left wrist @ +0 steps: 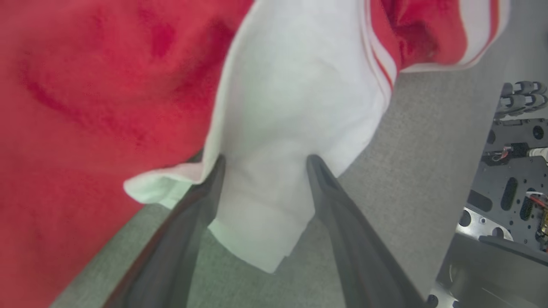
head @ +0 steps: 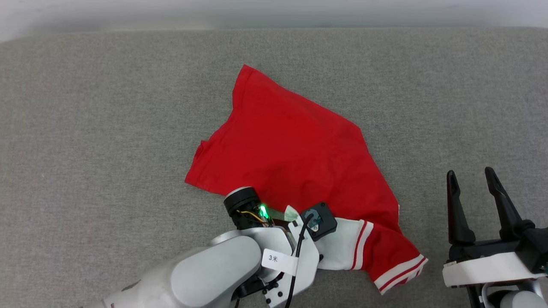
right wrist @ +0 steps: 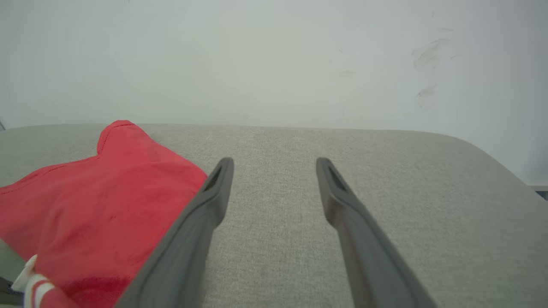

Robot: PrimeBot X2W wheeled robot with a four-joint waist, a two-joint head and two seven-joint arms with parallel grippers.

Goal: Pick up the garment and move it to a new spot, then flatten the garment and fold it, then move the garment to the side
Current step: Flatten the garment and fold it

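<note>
Garment point(head: 295, 145) sleeve inside spread left gripper point(left wrist: 266, 159), right gripper point(head: 469, 171) apart

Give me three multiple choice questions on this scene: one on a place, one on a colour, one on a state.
1. Relative to the garment, the right tool stands: A on it; B to its right, over the grey surface; C behind it.
2. The sleeve between the left tool's fingers is: A black; B white; C blue.
3. The left tool's jaws are: A shut, empty; B shut on red cloth; C open.
Answers: B, grey fabric lies beneath its fingers; B, pale cloth sits between them; C, the fingers stand apart astride the sleeve.
</note>
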